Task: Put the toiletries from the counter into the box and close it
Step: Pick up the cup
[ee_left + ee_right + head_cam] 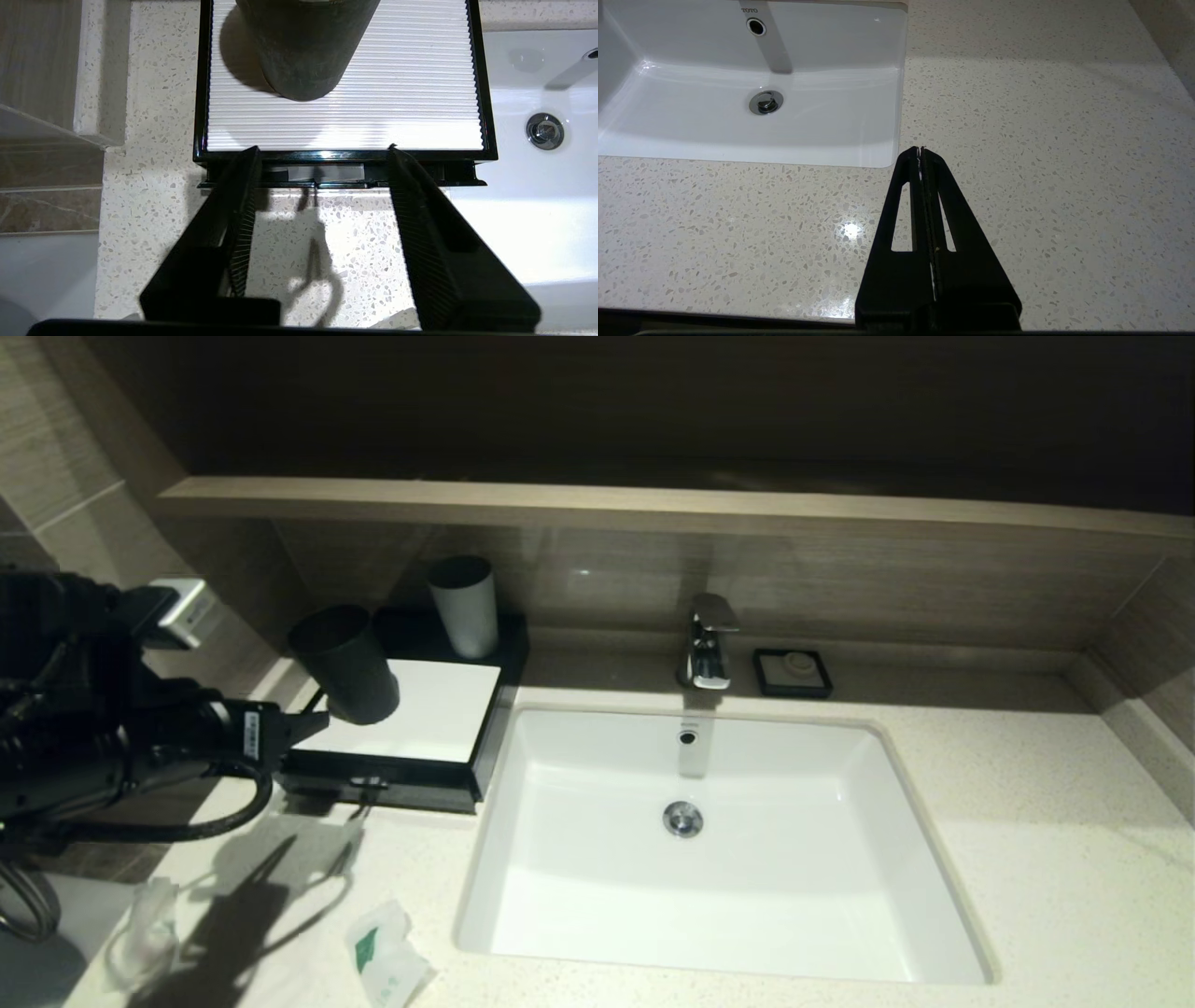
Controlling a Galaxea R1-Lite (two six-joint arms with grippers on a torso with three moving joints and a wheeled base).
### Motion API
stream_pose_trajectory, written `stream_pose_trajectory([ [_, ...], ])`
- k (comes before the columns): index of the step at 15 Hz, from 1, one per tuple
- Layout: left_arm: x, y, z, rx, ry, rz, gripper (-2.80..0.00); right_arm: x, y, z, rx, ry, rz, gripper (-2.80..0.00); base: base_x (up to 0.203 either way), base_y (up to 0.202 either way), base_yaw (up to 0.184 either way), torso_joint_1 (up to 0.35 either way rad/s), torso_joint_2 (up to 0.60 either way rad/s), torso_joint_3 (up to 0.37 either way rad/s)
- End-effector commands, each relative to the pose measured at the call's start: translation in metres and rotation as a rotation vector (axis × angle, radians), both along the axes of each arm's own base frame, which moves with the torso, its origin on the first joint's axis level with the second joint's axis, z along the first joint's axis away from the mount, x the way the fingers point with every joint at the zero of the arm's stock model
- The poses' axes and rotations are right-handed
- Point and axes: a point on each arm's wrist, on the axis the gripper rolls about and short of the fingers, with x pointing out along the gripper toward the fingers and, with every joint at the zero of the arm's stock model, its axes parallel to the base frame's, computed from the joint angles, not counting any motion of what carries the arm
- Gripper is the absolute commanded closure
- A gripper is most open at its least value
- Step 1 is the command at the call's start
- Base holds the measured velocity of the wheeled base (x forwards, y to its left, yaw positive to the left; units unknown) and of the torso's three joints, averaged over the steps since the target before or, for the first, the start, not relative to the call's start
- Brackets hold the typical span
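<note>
Left gripper (322,186) stands with fingers spread wide, holding nothing, directly before the front edge of the box (345,156), tips either side of the small front handle (315,179). The box lies straight ahead of it, long axis across the approach; the left arm is far nearer. Right gripper (920,151) is pressed closed, empty, over bare counter (1041,140) beside the sink (752,93). Head view alone shows the packets (387,957) on the counter behind the left arm; the left wrist view alone shows the handle alignment. A dark cup (303,46) stands on the box top.
</note>
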Motion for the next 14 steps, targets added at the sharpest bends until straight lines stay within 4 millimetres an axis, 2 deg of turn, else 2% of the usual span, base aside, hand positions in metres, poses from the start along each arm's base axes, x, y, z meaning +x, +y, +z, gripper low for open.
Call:
stream_pose_trajectory([
  [1, -0.001, 0.000, -0.012, -0.007, -0.024, 0.006, 0.00, 0.000, 0.000, 0.000, 0.000, 0.001, 0.000, 0.00, 0.000, 0.000, 0.000, 0.000, 0.00, 0.000],
  [7, 0.006, 0.000, -0.040, -0.001, -0.093, 0.041, 0.00, 0.000, 0.000, 0.000, 0.000, 0.001, 0.000, 0.00, 0.000, 0.000, 0.000, 0.000, 0.00, 0.000],
  [14, 0.021, -0.003, -0.048, -0.009, -0.082, 0.053, 0.00, 0.000, 0.000, 0.000, 0.000, 0.001, 0.000, 0.00, 0.000, 0.000, 0.000, 0.000, 0.00, 0.000],
])
